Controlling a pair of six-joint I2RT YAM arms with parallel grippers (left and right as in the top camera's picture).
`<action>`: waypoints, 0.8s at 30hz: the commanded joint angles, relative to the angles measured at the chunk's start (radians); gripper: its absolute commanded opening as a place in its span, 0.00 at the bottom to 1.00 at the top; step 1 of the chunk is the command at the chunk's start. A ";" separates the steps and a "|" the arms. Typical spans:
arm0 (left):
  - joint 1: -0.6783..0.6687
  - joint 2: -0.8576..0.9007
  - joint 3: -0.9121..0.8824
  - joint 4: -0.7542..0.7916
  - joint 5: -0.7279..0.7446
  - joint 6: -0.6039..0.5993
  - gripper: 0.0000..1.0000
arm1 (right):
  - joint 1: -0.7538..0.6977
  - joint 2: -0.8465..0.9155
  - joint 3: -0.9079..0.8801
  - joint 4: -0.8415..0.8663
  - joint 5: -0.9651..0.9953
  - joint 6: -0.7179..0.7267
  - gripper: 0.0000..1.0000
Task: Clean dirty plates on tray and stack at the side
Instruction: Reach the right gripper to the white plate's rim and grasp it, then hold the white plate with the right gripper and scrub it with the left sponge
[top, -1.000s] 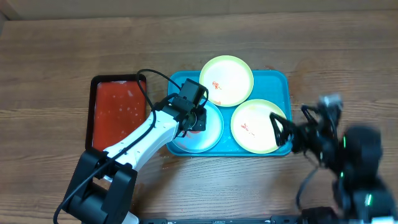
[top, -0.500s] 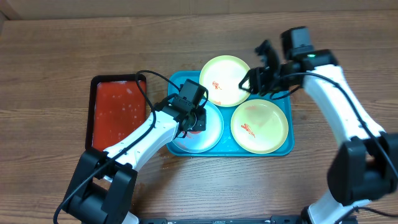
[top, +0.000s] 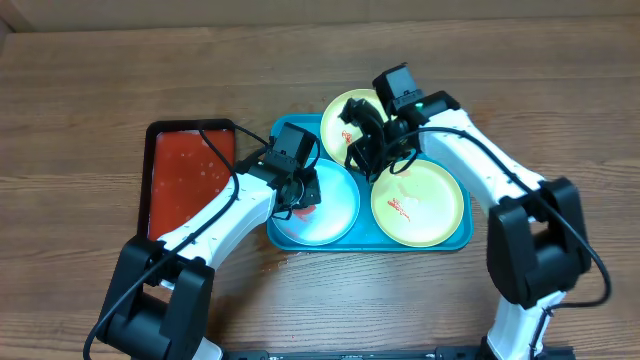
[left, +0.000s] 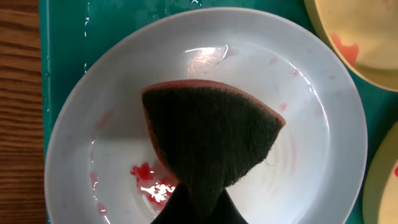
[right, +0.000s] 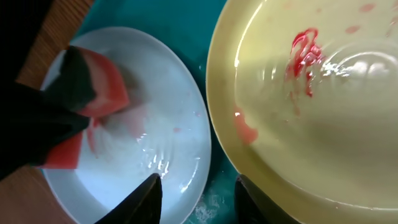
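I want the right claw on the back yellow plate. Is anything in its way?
Nothing visible. The right claw hangs open over the back yellow plate at its rim. The left claw and its sponge sit to the side on the blue-white plate, off that path.

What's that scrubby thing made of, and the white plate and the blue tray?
The sponge looks like soft orange-red foam under a rough, fuzzy dark green scrubbing layer. The white plate seems smooth plastic, maybe glazed ceramic; wet highlights shine on it. The tray looks like glossy turquoise plastic with water drops on it.
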 joint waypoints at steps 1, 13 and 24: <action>0.000 -0.007 0.002 0.000 0.034 -0.016 0.04 | 0.009 0.042 0.021 0.007 0.022 -0.047 0.38; 0.000 -0.007 0.002 0.000 0.034 -0.015 0.04 | 0.019 0.114 0.021 -0.041 0.007 -0.050 0.37; -0.001 -0.007 0.002 0.000 0.043 -0.016 0.04 | 0.019 0.151 0.021 -0.018 0.006 -0.049 0.37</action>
